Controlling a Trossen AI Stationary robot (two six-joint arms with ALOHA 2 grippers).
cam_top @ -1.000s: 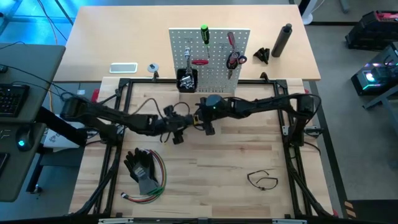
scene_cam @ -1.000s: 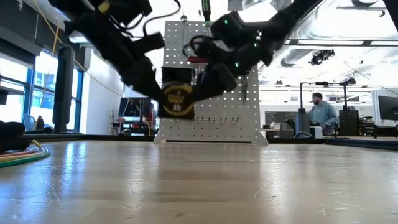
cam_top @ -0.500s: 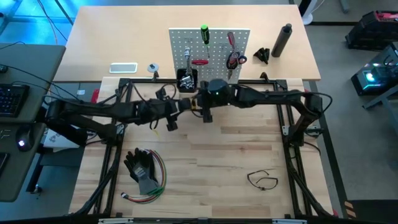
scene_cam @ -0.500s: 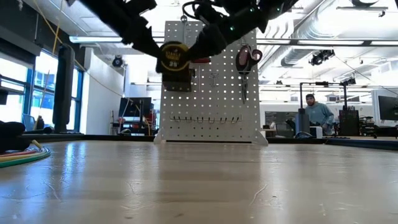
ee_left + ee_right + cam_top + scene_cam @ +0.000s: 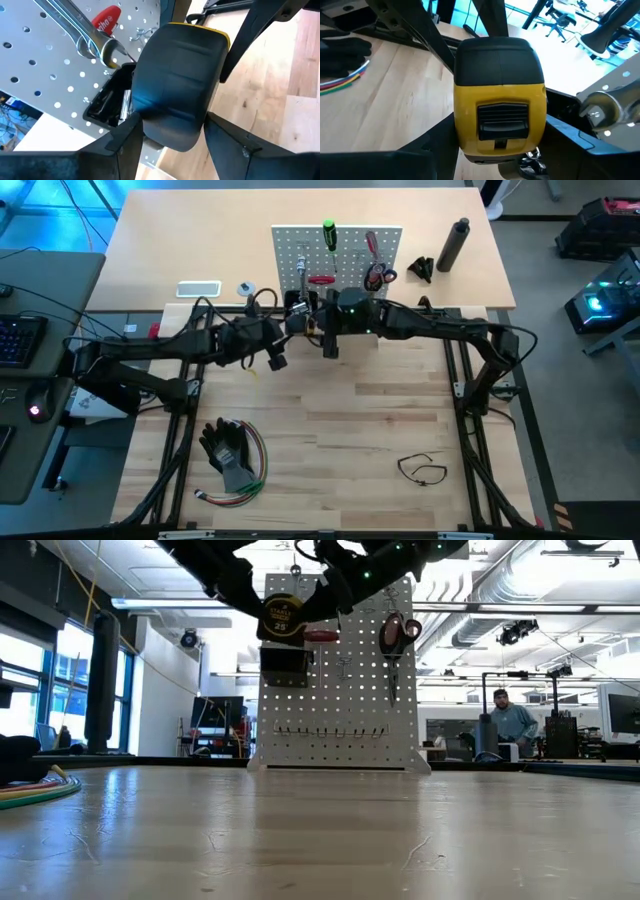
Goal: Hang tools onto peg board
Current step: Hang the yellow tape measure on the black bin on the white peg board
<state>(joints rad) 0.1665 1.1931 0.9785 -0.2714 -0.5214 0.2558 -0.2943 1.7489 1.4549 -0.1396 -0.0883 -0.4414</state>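
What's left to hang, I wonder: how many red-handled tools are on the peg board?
3: a red screwdriver near the top, red scissors below it, a red-handled tool mid-board. Arms may hide others.

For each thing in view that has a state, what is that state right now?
tape measure: lifted off the table, gripped by both grippers, close to the peg board.
left gripper: shut on the tape measure.
right gripper: shut on the tape measure.
peg board: upright, several tools hanging.
scissors: hung on the board.
black bin: mounted on the board, holding small tools.
gloves: lying on the table.
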